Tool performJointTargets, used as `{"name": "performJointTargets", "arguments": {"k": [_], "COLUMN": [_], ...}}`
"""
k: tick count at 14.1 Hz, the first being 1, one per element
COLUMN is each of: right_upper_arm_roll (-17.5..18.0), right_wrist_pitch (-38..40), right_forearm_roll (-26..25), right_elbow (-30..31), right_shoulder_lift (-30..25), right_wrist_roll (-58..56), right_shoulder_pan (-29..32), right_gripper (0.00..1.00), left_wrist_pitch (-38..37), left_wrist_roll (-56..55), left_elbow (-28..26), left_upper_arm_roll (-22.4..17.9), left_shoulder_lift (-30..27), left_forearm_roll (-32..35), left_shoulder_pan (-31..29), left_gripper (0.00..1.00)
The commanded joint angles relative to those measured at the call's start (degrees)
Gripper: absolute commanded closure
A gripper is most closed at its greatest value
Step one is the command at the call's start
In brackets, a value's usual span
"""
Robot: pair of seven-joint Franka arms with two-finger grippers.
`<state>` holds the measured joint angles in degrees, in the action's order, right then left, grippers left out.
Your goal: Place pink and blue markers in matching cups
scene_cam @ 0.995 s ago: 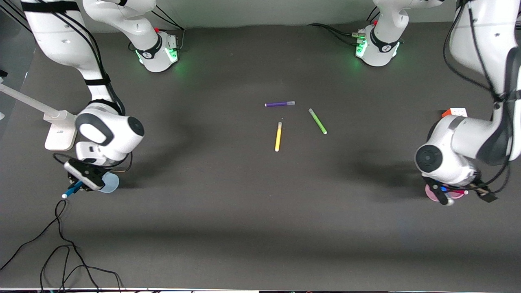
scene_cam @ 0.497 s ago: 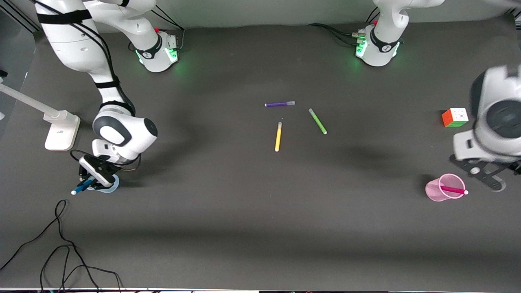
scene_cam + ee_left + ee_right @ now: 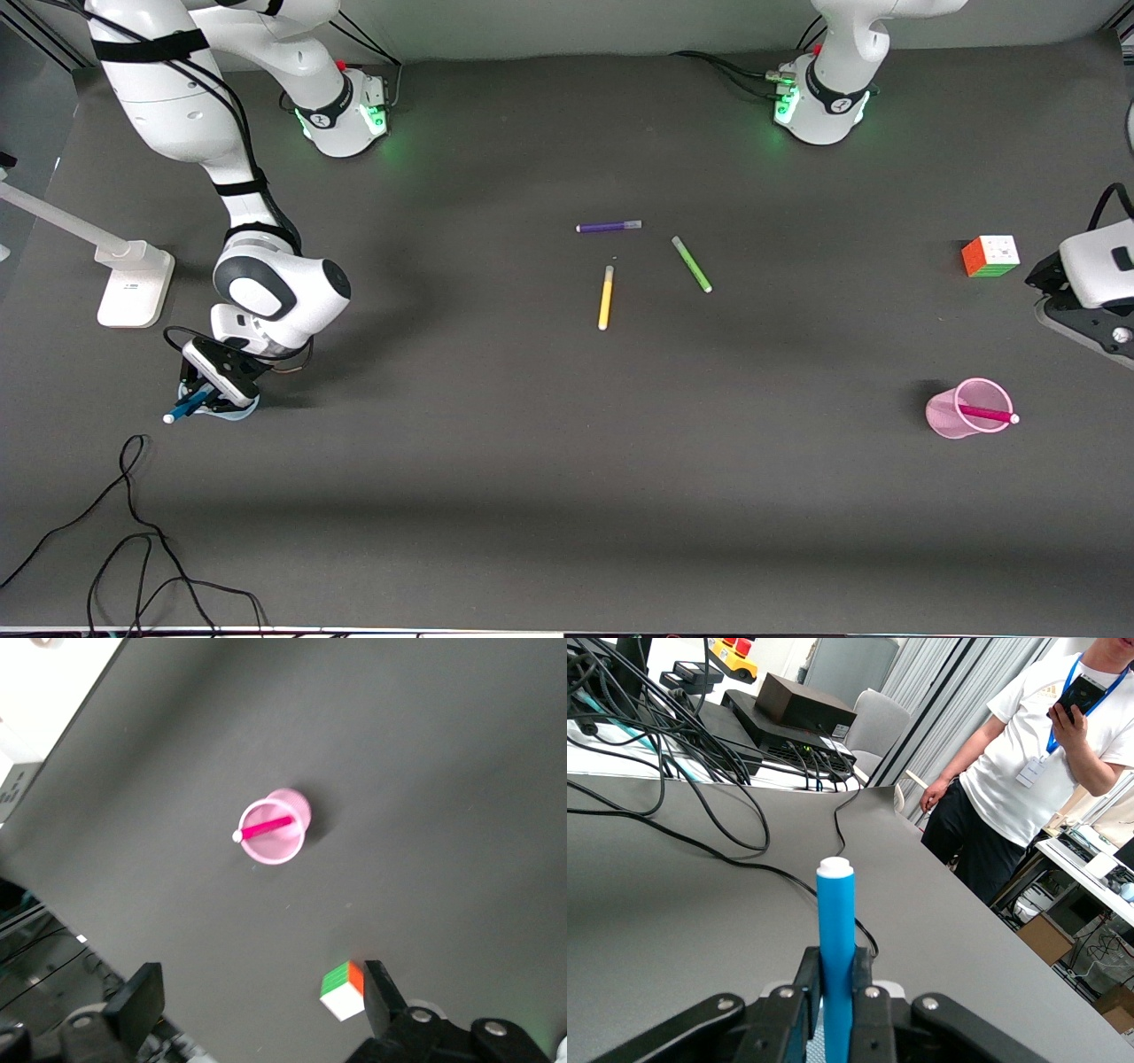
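My right gripper [image 3: 205, 396] is shut on the bright blue marker [image 3: 182, 409] and holds it tilted over the pale blue cup [image 3: 232, 411], white tip outward. In the right wrist view the blue marker [image 3: 835, 939] stands between the closed fingers of the right gripper [image 3: 835, 997]. The pink cup [image 3: 957, 413] stands near the left arm's end with the pink marker [image 3: 982, 412] leaning in it. My left gripper [image 3: 259, 1001] is open and empty, raised high above the table at that end [image 3: 1059, 283]. The left wrist view shows the pink cup [image 3: 276, 826] and pink marker [image 3: 267, 826] below.
A purple pen [image 3: 608, 227], a yellow pen [image 3: 606, 298] and a green pen [image 3: 691, 263] lie mid-table. A colour cube [image 3: 990, 255] sits near the left gripper and also shows in the left wrist view [image 3: 344, 990]. A white stand base [image 3: 133, 283] and a black cable [image 3: 133, 514] lie at the right arm's end.
My left gripper let go of the pink marker in the pink cup, then rose and drew away from it. My right gripper shifted slightly over the blue cup with the blue marker.
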<state>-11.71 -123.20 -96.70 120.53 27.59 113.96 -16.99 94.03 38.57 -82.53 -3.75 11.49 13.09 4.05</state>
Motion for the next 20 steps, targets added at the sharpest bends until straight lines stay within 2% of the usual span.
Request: {"name": "performJointTargets", "arguments": {"k": [1, 3, 5, 10, 12, 14, 17, 20], "right_upper_arm_roll": [-0.41, -0.68, -0.68, -0.86, -0.59, -0.59, -0.33, 0.11], "right_wrist_pitch": [1.03, 1.03, 1.03, 0.33, -4.21, -8.72, -8.55, -7.76], "right_forearm_roll": [-2.34, -5.07, -5.07, -4.64, -1.58, 10.07, 31.77, 48.57], "right_elbow": [-0.03, 0.06, 0.06, -0.47, -1.17, -3.62, -7.23, -7.76], "right_shoulder_lift": [-0.17, 0.1, 0.01, -1.13, -2.97, -4.55, -7.54, -12.63], "right_wrist_roll": [1.53, 1.7, 1.09, -11.97, -19.09, -32.94, -54.48, -71.28], "right_shoulder_pan": [-0.77, -0.59, -0.59, -0.15, 1.25, 1.52, 1.08, 1.08], "right_gripper": [0.29, 0.14, 0.03, 0.01, 0.01, 0.01, 0.01, 0.01], "left_wrist_pitch": [-2.62, -5.68, -8.76, -15.01, -16.41, -17.65, -17.74, -17.83], "left_wrist_roll": [-4.18, -10.5, -14.04, -24.32, -28.44, -30.4, -29.53, -28.73], "left_elbow": [3.78, 5.18, 7.2, 10.46, 10.81, 11.08, 10.73, 10.64], "left_upper_arm_roll": [-0.12, -0.03, 0.14, 1.55, 1.55, 2.16, 2.25, 2.25], "left_shoulder_lift": [1.51, 1.51, 2.22, 3.09, 3.1, 3.18, 3.18, 3.1], "left_forearm_roll": [-5.6, -7.45, -8.43, -8.87, -11.67, -11.77, -11.77, -11.68], "left_shoulder_pan": [-0.18, -0.01, 0.17, 0.78, 0.78, 0.78, 0.61, -0.01], "left_gripper": [0.0, 0.0, 0.0, 0.0, 0.0, 0.0, 0.0, 0.0]}}
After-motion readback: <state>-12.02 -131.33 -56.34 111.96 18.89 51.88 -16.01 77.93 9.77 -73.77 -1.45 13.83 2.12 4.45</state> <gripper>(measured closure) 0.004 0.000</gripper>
